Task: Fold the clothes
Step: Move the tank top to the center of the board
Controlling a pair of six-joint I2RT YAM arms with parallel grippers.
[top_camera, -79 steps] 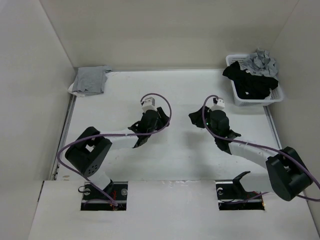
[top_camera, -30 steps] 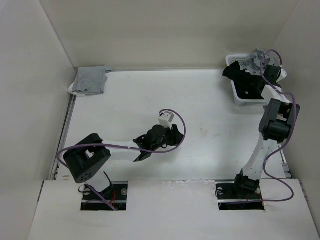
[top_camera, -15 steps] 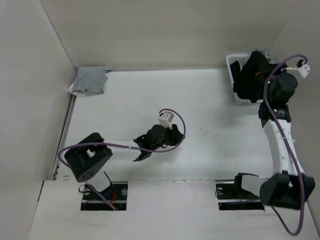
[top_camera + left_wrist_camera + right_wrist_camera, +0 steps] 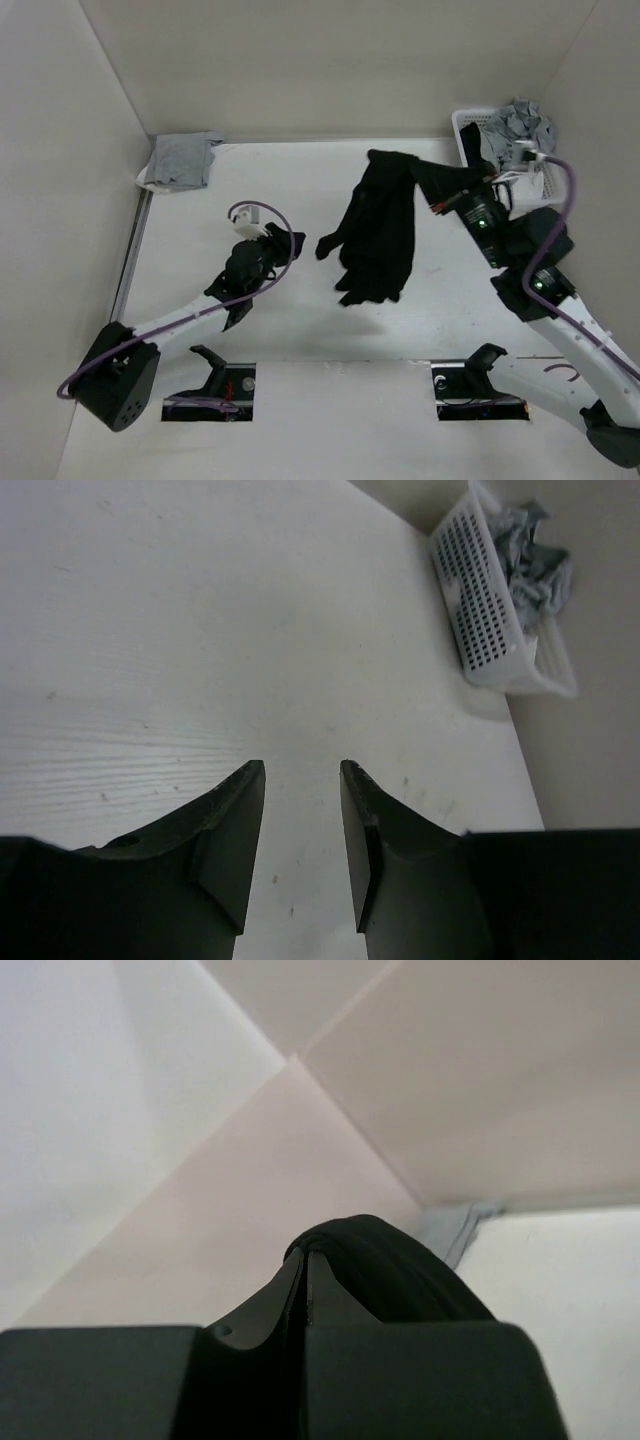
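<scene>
One black T-shirt (image 4: 378, 235), one grey garment (image 4: 181, 160) upper left, one white basket (image 4: 465, 128) upper right, one mottled cloth (image 4: 515, 122), two arms: left (image 4: 190, 315), right (image 4: 560, 320).

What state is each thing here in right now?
left tool: open, empty.
right tool: shut on the T-shirt.
T-shirt: unfolded, bunched, dangling over the table.
basket: holds the mottled cloth.
mottled cloth: crumpled.
grey garment: roughly folded, in the far left corner.
</scene>
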